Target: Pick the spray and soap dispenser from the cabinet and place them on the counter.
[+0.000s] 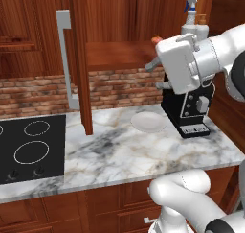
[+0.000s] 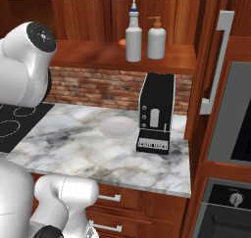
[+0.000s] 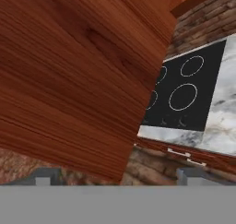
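Grey-white spray, reddish-brown cabinet, veined white-grey marble counter.

Base cams behind arm, L & R, look down on same desk; hand cam close on cabinet door.

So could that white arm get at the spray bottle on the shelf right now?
Probably yes. The cabinet door is swung open, and the spray stands at the shelf's front edge beside the soap dispenser, nothing before it. The gripper, open, faces the door, so it must turn.

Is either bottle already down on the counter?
No. In the right base view the spray and soap dispenser both stand on the cabinet shelf, above the counter.
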Motion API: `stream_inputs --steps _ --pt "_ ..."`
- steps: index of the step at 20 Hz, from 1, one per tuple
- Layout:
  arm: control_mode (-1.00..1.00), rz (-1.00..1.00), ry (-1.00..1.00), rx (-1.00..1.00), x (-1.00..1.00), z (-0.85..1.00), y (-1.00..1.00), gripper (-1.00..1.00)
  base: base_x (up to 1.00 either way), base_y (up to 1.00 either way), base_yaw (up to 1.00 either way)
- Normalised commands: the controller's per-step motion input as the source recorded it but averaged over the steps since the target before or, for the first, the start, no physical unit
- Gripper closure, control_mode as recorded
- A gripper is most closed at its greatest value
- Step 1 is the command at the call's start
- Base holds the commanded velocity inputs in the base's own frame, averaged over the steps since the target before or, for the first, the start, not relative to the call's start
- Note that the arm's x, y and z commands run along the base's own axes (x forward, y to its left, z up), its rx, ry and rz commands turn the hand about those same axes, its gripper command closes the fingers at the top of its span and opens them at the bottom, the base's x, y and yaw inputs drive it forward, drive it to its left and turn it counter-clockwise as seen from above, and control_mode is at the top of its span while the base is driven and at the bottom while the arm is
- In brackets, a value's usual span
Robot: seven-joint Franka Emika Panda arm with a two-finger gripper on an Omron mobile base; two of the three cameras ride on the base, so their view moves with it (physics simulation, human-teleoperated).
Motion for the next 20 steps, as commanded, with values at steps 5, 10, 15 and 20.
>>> stream_inputs --steps 5,10,15,20 --pt "-1.00 0.00 -0.22 -0.19 -0.12 0.07 -0.40 -1.00 0.00 0.00 0.00" --pt "-1.00 -0.03 -0.17 -0.11 -0.17 0.19 -0.48 -1.00 0.00 0.00 0.00" --pt "-1.00 -0.13 -0.08 0.00 -0.14 0.03 -0.33 -1.00 0.00 0.00 0.00" --pt "-1.00 -0.23 -0.06 0.00 -0.21 0.00 -0.29 -1.00 0.00 0.00 0.00"
